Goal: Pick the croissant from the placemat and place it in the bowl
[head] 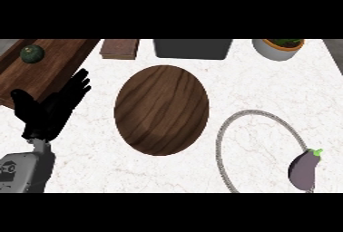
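A round dark wooden placemat lies in the middle of the counter with nothing on it. To its right is a bowl whose thin grey rim shows as a ring over the white marble. A purple eggplant with a green stem lies at the ring's lower right edge. No croissant shows anywhere. My left hand is open at the left, fingers straight and pointing up and to the right, apart from the placemat. The right hand does not show.
A long wooden board runs along the upper left with a dark green round fruit on it. At the back stand a brown block, a dark grey container and a white plant pot.
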Available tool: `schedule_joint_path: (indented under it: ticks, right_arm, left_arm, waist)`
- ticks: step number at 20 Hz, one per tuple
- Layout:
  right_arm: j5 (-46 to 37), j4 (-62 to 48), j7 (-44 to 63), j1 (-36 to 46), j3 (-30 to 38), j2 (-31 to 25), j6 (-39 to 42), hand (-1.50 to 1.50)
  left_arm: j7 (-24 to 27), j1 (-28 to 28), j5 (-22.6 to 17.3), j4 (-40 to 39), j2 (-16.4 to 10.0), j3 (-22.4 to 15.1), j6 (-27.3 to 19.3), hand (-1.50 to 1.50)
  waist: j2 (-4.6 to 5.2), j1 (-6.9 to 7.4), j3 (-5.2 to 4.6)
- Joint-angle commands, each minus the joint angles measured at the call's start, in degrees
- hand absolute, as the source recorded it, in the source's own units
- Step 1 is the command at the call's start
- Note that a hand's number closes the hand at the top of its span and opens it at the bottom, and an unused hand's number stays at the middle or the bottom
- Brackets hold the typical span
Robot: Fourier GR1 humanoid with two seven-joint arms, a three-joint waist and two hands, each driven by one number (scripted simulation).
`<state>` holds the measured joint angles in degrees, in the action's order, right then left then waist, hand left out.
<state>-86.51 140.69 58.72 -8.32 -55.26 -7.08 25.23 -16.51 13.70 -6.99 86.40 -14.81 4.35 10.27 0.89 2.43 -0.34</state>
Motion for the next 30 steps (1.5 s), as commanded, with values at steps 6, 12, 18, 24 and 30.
schedule_joint_path:
  ticks: [6, 12, 18, 24, 30]
  right_arm:
    - [5.58, -6.36, 6.59, 10.74, 5.75, 6.69, -6.26, 1.5]
    - [7.39, -9.41, 6.94, 12.24, 11.34, 6.69, -8.69, 1.5]
    - [12.77, -17.73, 6.25, 17.07, 17.55, 6.81, -14.77, 1.5]
    - [26.13, -34.54, 2.32, 30.82, 30.22, 7.01, -19.66, 1.5]
    - [39.66, -49.88, 0.97, 40.13, 39.72, 7.06, -30.14, 1.5]
  left_arm:
    - [-0.46, 3.05, 0.77, -0.83, 1.05, -0.89, -0.8, 0.0]
    - [-1.21, 3.76, 0.68, -0.55, 0.65, -1.19, -0.15, 0.0]
    - [-0.39, 3.49, 0.53, -0.43, 1.14, -2.11, 0.87, 0.0]
    - [-1.0, 4.01, 1.08, -1.28, 2.34, -2.76, -0.12, 0.0]
    - [-0.41, 5.27, 0.75, -2.2, 2.39, -2.54, 0.35, 0.0]
  waist:
    - [0.9, 1.23, -0.03]
    - [1.41, 2.45, 0.01]
    - [1.74, 4.44, 0.16]
    - [1.47, 4.53, 0.36]
    - [1.84, 5.23, 0.52]
